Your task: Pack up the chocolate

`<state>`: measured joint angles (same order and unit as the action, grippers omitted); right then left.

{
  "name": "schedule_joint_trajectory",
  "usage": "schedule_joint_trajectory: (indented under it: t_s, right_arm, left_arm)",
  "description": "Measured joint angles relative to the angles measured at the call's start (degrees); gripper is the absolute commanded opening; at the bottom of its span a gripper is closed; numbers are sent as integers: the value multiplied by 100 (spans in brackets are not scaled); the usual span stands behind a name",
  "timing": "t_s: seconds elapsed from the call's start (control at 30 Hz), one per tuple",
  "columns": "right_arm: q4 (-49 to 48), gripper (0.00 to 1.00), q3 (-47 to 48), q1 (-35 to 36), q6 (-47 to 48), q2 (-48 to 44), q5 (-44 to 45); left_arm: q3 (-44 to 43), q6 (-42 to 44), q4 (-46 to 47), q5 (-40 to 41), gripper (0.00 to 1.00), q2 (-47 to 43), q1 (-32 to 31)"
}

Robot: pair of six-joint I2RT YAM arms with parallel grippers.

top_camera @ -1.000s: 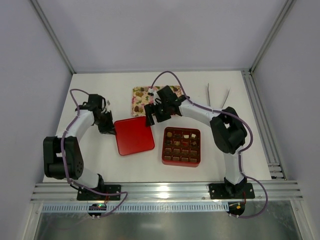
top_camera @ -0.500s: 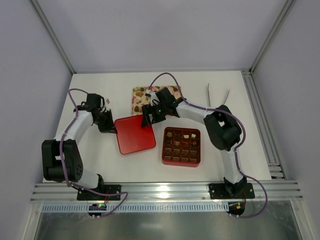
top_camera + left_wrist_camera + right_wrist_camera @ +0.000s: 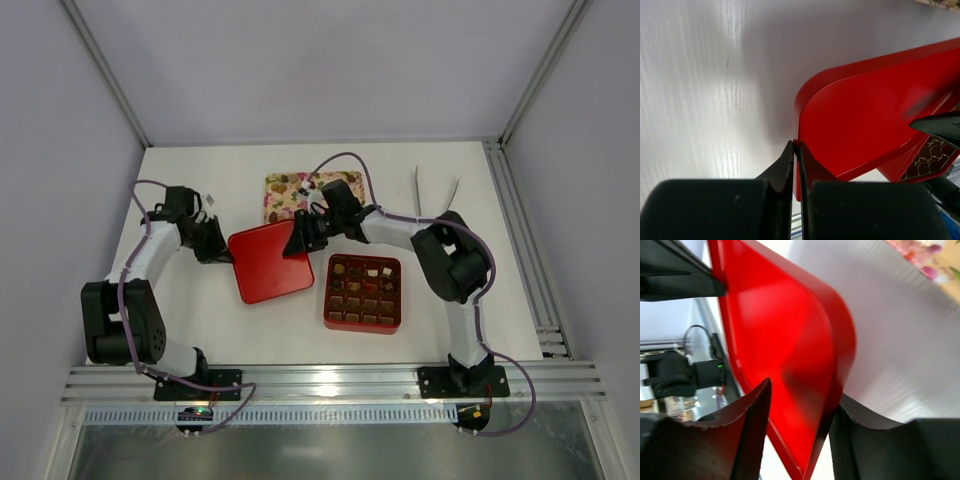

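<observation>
Chocolate pieces (image 3: 357, 270) sit in some cells of the red box's brown grid (image 3: 328, 295); more chocolate (image 3: 283, 183) lies on the floral tray (image 3: 275, 205). The red lid (image 3: 268, 262) is tilted between both arms. My left gripper (image 3: 222, 255) is shut on the lid's left rim (image 3: 865, 115), with its fingertips pinching the thin wall (image 3: 796, 147). My right gripper (image 3: 298, 240) straddles the lid's right edge (image 3: 785, 340). It is partly closed (image 3: 802, 394): the outer finger touches the rim and a gap shows on the inner side.
The gridded box (image 3: 930, 155) stands just right of the lid. Two thin white sticks (image 3: 437, 190) lie at the back right. The floral tray (image 3: 930, 260) is right behind the right gripper. Metal rails run along the table's right and near edges.
The right gripper's jaws have narrowed around the lid's right edge. The lid has turned and tipped up, shifting slightly right. The left gripper has stayed shut on its rim.
</observation>
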<state>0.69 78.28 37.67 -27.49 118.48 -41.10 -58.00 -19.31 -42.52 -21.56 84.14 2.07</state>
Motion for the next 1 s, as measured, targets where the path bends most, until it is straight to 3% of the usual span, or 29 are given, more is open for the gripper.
schedule_joint_trajectory:
  t_s: [0.17, 0.33, 0.5, 0.53, 0.6, 0.63, 0.77, 0.9, 1.0]
  right_arm:
    - [-444, 37, -245, -39, -527, -400, -271]
    - [-914, 20, -417, -37, -1067, -901, -461]
    - [-922, 5, -494, -66, -1357, -1099, -378]
    - [-881, 4, -494, -68, -1388, -1113, -376]
    - [-793, 4, -494, -66, -1434, -1169, -369]
    - [-723, 4, -494, -66, -1451, -1215, -343]
    - [-354, 4, -483, -103, -1523, -1508, -212]
    - [140, 4, -337, -304, -1633, -1759, -87]
    - [535, 4, -96, -549, -1705, -1801, -22]
  left_arm:
    - [0, -79, 107, -162, 0, -4, 2]
    - [0, -166, 229, -317, 4, -92, 0]
    - [-4, -273, 299, -424, 21, -455, -7]
    - [-7, -286, 321, -426, 30, -535, -9]
    - [-9, -310, 354, -417, 36, -678, -17]
    - [-13, -317, 365, -402, 46, -754, -17]
    - [-122, -286, 330, -122, 72, -1172, -17]
    - [-304, -304, 326, 302, 76, -1987, -79]
    - [-393, -286, 385, 848, 78, -2651, -638]
